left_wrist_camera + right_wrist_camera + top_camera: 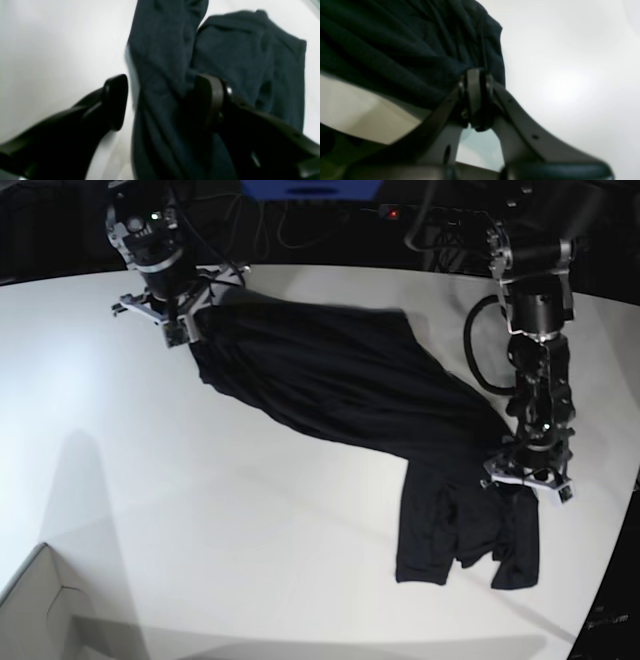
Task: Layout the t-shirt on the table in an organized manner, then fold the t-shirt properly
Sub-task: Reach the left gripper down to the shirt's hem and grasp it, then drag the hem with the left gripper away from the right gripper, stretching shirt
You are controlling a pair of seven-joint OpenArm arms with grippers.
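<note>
We see the plain black thin-fabric t-shirt [350,395] stretched across the white table [200,500], far-edge end pinched in our right gripper [476,75]; our left gripper [162,100] straddles a fold, jaws apart, near the curved edge.

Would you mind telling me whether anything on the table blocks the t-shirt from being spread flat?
Nothing visible does: the table is bare around the t-shirt. A box sits at the near corner, well apart. The right claw grips one end.
</note>
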